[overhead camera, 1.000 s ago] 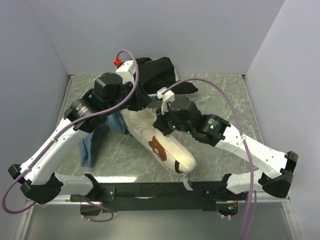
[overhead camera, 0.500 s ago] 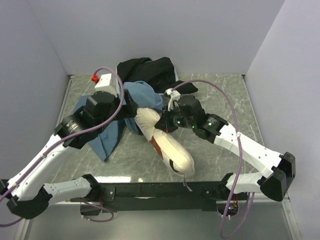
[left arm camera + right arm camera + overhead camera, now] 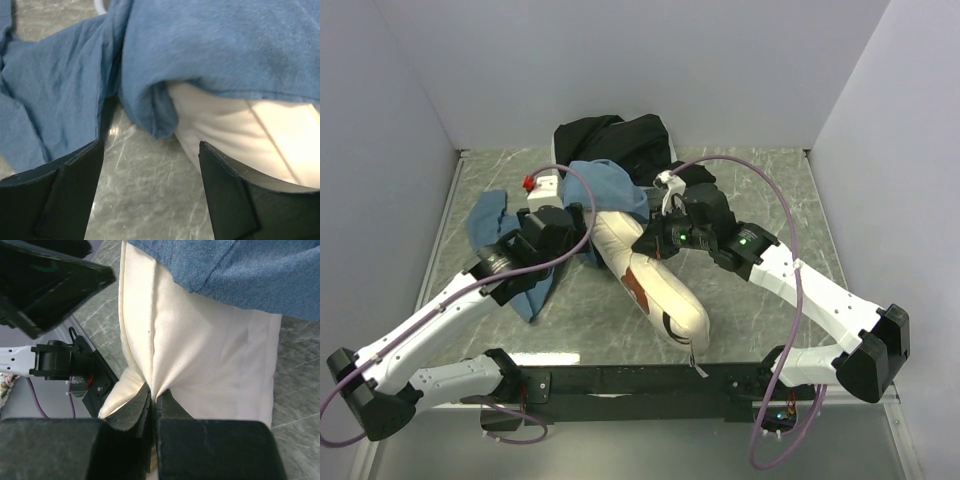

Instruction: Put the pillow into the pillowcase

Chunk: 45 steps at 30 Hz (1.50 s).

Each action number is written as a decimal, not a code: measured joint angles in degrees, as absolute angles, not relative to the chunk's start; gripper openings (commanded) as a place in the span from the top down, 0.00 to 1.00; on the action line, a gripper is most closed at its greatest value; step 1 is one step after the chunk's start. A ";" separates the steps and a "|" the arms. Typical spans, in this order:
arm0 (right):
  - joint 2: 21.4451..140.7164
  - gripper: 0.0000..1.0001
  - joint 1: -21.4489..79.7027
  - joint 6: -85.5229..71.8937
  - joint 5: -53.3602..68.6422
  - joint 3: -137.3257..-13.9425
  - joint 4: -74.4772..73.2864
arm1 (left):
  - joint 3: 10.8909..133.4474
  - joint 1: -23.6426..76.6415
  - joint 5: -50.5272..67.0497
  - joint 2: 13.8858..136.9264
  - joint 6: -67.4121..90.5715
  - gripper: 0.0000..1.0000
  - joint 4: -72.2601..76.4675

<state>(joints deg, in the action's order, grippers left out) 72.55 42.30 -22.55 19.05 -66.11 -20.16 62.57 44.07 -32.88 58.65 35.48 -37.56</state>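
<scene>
The cream-white pillow (image 3: 655,285) lies diagonally on the table, its far end tucked under the slate-blue pillowcase (image 3: 605,185). A brown-orange label (image 3: 636,288) shows on it. My right gripper (image 3: 154,392) is shut on a pinched fold of the pillow (image 3: 200,350), near its upper half (image 3: 650,245). My left gripper (image 3: 150,165) is open and empty, well above the table just in front of the pillowcase hem (image 3: 155,115) where it covers the pillow (image 3: 240,135). In the top view it sits beside the pillow's left side (image 3: 582,232).
A black cloth (image 3: 620,138) is bunched at the back wall behind the pillowcase. More blue fabric (image 3: 495,215) spreads left under the left arm. The black base rail (image 3: 640,380) runs along the near edge. Grey walls close three sides.
My left arm has swung down and left, letting the pillowcase drop over the pillow's far end, and now hovers open. The right gripper kept its hold and shifted the pillow slightly.
</scene>
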 measured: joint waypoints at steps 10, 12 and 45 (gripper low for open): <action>72.62 1.00 40.97 -22.94 20.51 -66.52 -20.86 | 65.91 44.07 -31.22 67.37 28.58 0.99 -30.20; 72.62 1.00 40.71 -23.03 20.67 -66.76 -21.30 | 66.87 44.12 -28.38 67.18 27.33 0.99 -29.56; 72.51 1.00 37.60 -23.81 24.62 -70.48 -27.64 | 65.47 42.50 -39.27 70.06 22.24 0.99 -22.06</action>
